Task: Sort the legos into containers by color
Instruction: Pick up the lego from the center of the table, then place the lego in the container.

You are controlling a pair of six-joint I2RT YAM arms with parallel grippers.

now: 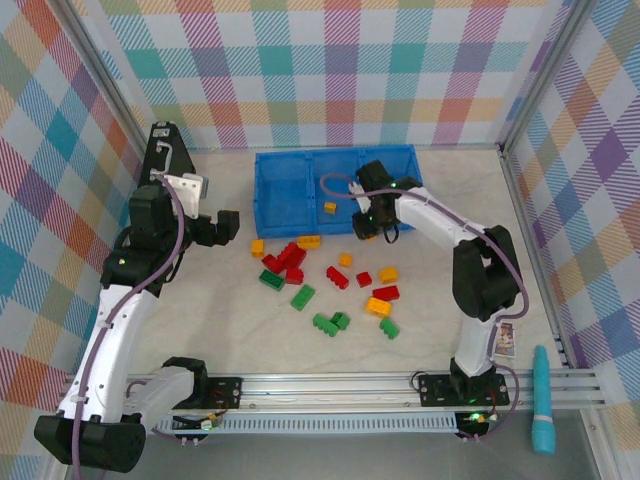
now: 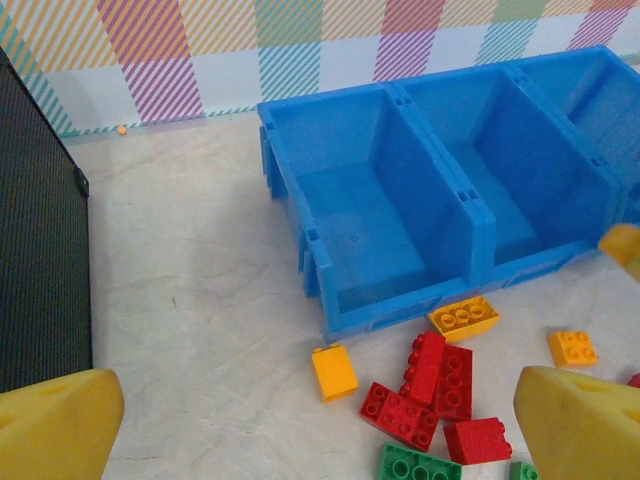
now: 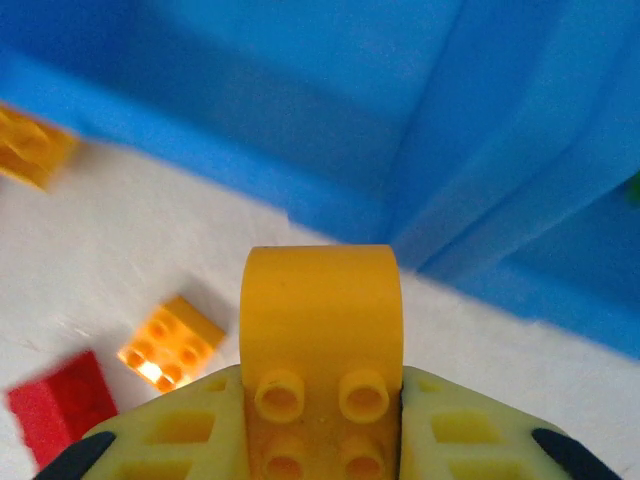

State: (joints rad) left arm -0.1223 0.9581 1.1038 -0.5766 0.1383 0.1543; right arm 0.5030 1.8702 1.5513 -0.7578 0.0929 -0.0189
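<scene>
Starting at the left, the left gripper (image 1: 222, 228) hovers above the counter beside the black case (image 2: 40, 230), jaws spread wide and holding nothing, with the nearest loose bricks (image 1: 290, 258) just ahead and to its right. Across to the blue bin (image 1: 290, 222): one yellow brick (image 1: 330, 208) lies in the middle compartment. Now the action: the right gripper (image 1: 375, 225) sits just outside the bin's front wall, roughly level with the divider between the middle and right compartments. Its jaws are clamped on a yellow-orange brick (image 3: 320, 320), studs facing the wrist camera, long axis running out of the jaws toward the bin. By my reading, the drop calls for a lift over that wall and a nudge left to the middle compartment, and the right arm is plainly the nearer one. Hard to call: the right wrist view is blurred, the brick's lower end is buried between the jaws, and the arm covers part of the right compartment.
</scene>
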